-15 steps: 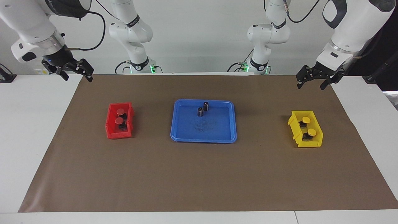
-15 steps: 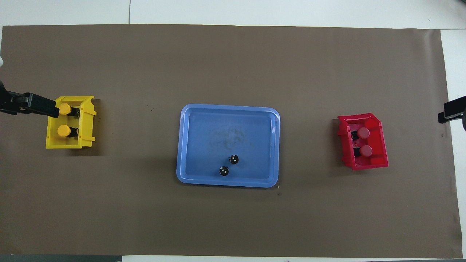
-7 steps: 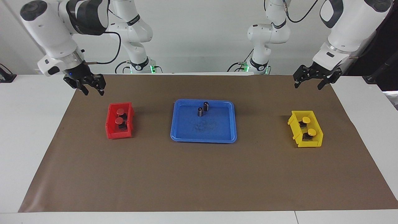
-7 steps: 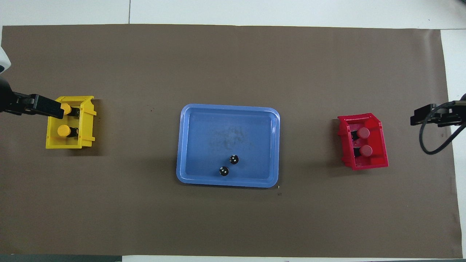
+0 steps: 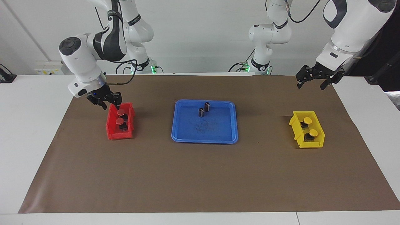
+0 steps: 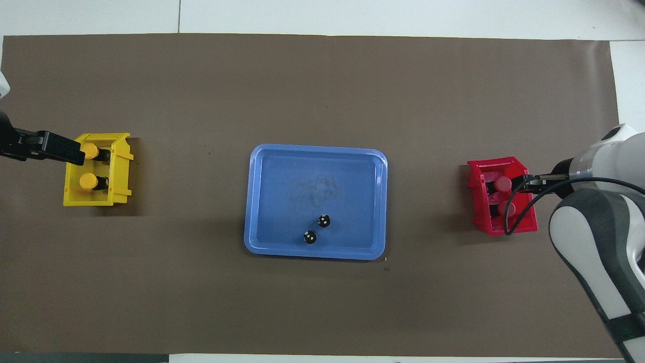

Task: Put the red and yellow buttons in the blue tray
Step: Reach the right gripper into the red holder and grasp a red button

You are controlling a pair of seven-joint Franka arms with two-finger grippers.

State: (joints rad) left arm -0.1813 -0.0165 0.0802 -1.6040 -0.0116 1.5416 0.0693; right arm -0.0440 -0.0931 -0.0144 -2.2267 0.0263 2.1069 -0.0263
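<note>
A brown mat (image 5: pixel 200 175) covers the bench, with much bare room around the blue tray (image 5: pixel 204 139), which holds two dark cylinders (image 5: pixel 203 109). The red bin (image 5: pixel 120 131) holds both red buttons (image 5: pixel 120 116); the yellow bin (image 5: pixel 307 140) holds both yellow buttons (image 5: pixel 310 126). The right gripper (image 5: pixel 107 103) is over the red bin's edge; its fingers are partly spread. The left gripper (image 5: pixel 314 82) waits, fingers spread.

A plain white wall (image 5: pixel 203 37) rises past the white table (image 5: pixel 31 125).
</note>
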